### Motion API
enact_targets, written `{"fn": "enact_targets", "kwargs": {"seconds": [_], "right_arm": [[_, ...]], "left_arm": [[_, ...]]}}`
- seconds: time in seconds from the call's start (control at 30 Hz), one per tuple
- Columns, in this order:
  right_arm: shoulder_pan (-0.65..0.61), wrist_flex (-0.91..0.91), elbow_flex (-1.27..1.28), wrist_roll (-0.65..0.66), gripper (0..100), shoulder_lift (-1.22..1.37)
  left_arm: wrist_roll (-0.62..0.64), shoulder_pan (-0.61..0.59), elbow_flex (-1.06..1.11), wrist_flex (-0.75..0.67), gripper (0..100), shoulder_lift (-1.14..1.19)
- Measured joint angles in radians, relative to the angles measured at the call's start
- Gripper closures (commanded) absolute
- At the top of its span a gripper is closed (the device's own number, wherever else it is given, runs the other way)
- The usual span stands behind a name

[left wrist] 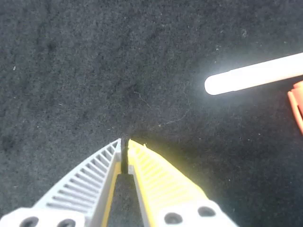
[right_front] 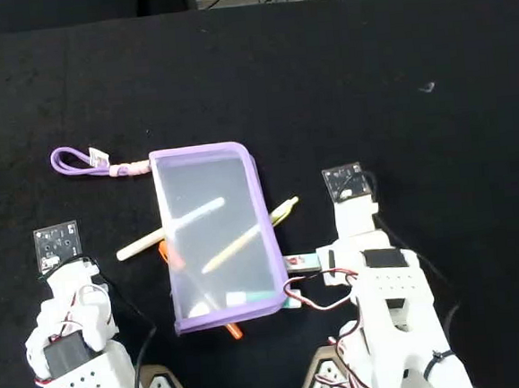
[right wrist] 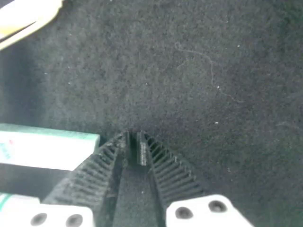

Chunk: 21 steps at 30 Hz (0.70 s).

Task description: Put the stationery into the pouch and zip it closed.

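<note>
I'm seeing the lilac-trimmed clear plastic pouch [right_front: 209, 175] lying flat on the black desk [right_front: 396, 102], a white pen [right_front: 140, 246], yellow pen [right_front: 283, 212] and orange marker [right_front: 234, 332] sticking out past its edges.

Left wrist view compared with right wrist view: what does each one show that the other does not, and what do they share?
Left wrist view, not the right: the left claw in grey and yellow, the end of a white pen, an orange tip. Right wrist view, not the left: the black right claw, a white and green block, a pale yellow pen. Both: a shut claw over the black table.
</note>
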Motion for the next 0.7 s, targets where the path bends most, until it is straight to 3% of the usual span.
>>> {"fn": "enact_targets", "kwargs": {"seconds": [0.3, 0.5, 0.7], "right_arm": [[0.000, 0.009, -0.005, 0.002, 96.3, 0.000], [0.000, 0.163, -0.203, 0.166, 96.2, 0.000], [-0.008, 0.227, -0.479, 0.075, 96.2, 0.002]], "left_arm": [[0.000, 0.000, 0.000, 0.000, 97, 0.000], [0.000, 0.000, 0.000, 0.000, 97, 0.000], [0.000, 0.000, 0.000, 0.000, 97, 0.000]]}}
